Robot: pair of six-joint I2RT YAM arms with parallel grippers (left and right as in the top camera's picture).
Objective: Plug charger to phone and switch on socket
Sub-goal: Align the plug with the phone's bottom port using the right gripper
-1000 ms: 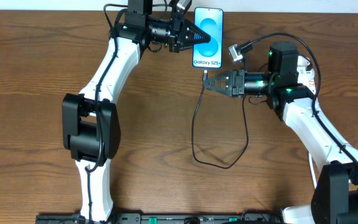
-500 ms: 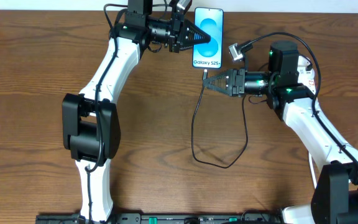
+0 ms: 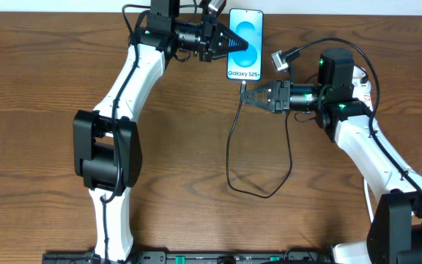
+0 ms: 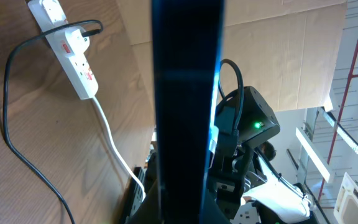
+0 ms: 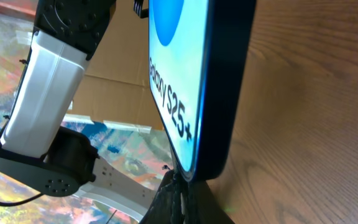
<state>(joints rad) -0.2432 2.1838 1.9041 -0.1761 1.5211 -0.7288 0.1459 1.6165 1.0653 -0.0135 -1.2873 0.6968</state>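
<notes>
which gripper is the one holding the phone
The left gripper, clamped on the left edge of the phone. The right gripper instead holds the charger by its plug tip, just below the phone.

Far back in the air above the table [image 3: 35,147], near the middle: the phone [image 3: 245,44]; left gripper [image 3: 234,42] at its left edge, clamped on it; right gripper [image 3: 244,96] just before the phone's near end, pinched on the charger [image 3: 228,158] by the plug tip [image 3: 242,86]; tip right by that near end, touching or not, hard to tell; rest of the charger in a loop toward the near side, then back up to the right; socket [image 4: 73,53] right of the phone, mostly under the right arm [image 3: 357,136].
</notes>
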